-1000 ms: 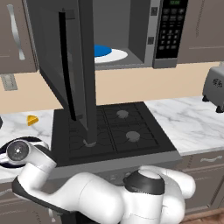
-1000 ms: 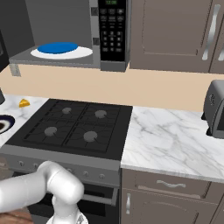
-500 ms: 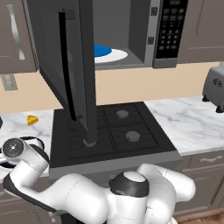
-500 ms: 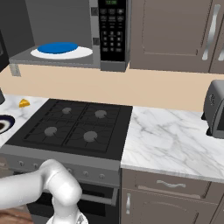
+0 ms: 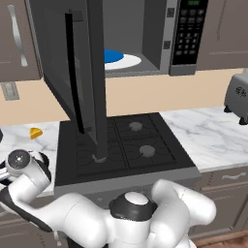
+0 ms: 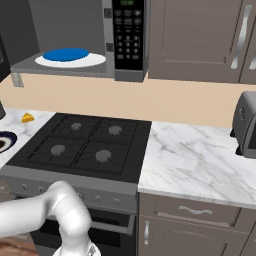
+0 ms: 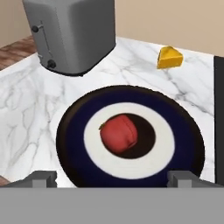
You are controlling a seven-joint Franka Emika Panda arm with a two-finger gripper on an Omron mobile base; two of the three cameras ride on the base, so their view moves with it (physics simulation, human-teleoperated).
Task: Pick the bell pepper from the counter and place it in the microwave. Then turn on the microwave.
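The bell pepper (image 7: 119, 134), a small red lump, lies in the middle of a dark-rimmed plate (image 7: 70, 127) on the white marble counter (image 7: 26, 109). My gripper (image 7: 113, 178) hovers just in front of the plate and is open, with one fingertip (image 7: 43, 177) at each side and nothing between them. The pepper sits beyond the tips, untouched. The microwave (image 5: 140, 34) hangs over the stove with its door (image 5: 77, 82) swung wide open. Its white turntable has a blue disc lying on it, and the black keypad (image 5: 190, 30) (image 6: 129, 35) is to the right.
A yellow wedge (image 7: 169, 57) (image 5: 35, 132) (image 6: 27, 118) lies on the counter behind the plate. A silver toaster (image 7: 70, 30) stands close to the plate's far left. The black stovetop (image 5: 131, 145) lies under the open door. Another toaster (image 6: 246, 125) stands at the right.
In the left base view my arm's elbow has shifted a little to the left. The gripper has stayed open, and the things on the counter have not moved.
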